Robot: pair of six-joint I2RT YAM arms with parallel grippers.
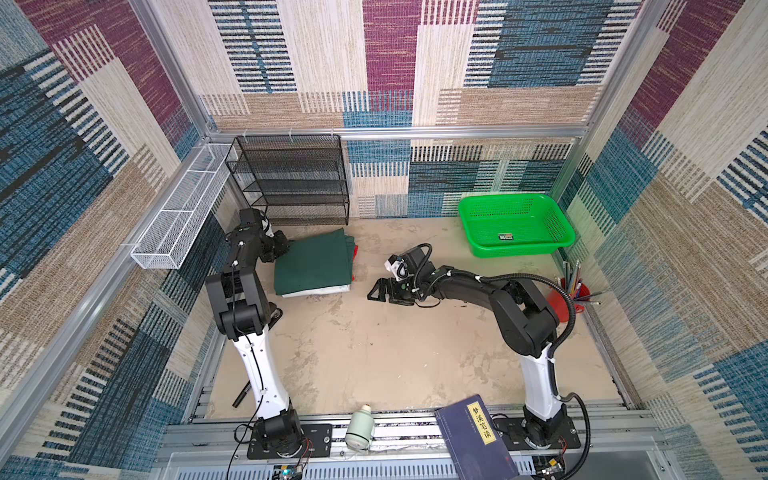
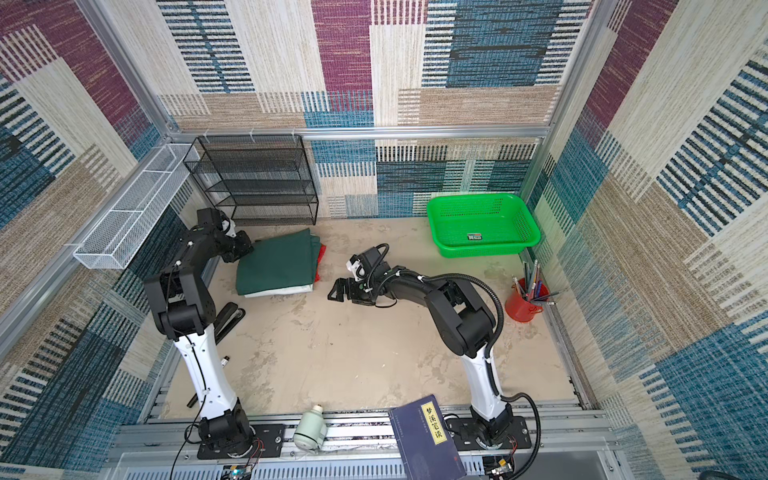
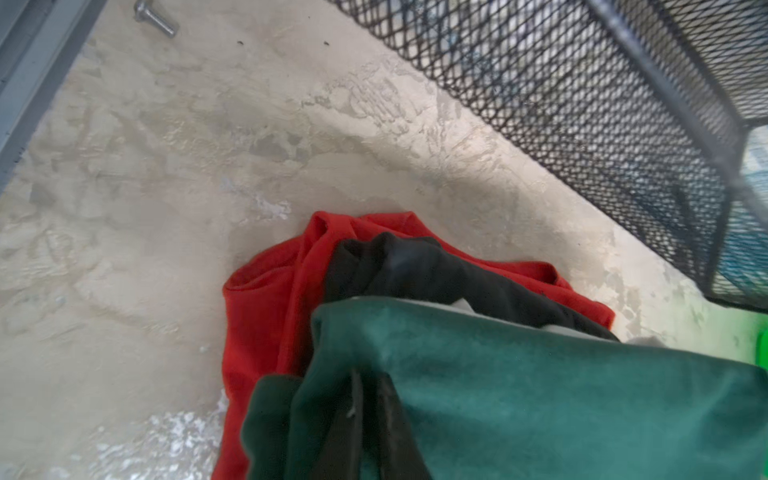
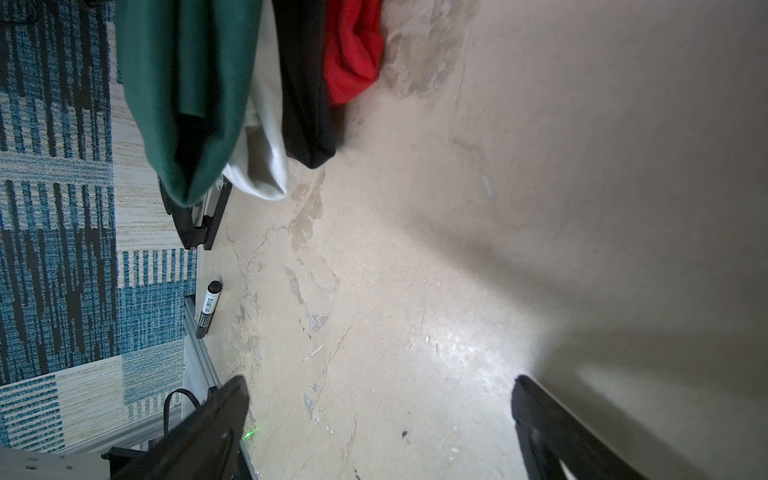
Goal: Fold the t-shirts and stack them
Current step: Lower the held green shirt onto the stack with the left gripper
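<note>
A stack of folded t-shirts lies at the back left of the table. In both top views the dark green t-shirt (image 1: 313, 266) (image 2: 276, 266) is on top, with a white t-shirt (image 1: 320, 291) showing under its front edge and a red t-shirt (image 2: 321, 257) at its right side. The left wrist view shows the red t-shirt (image 3: 266, 299) lowest, with a black layer (image 3: 415, 270) above it. My left gripper (image 1: 280, 245) (image 3: 370, 390) is at the stack's far left corner, shut on a fold of the dark green t-shirt (image 3: 540, 395). My right gripper (image 1: 378, 291) (image 4: 380, 382) stands open over bare table, right of the stack.
A black mesh rack (image 1: 291, 178) stands just behind the stack, and a white wire tray (image 1: 178, 216) hangs on the left wall. A bright green basket (image 1: 515, 226) sits at the back right, a red pencil cup (image 1: 561, 299) at the right. A book (image 1: 478, 436), a jar (image 1: 360, 426) and a marker (image 1: 242, 395) lie along the front edge.
</note>
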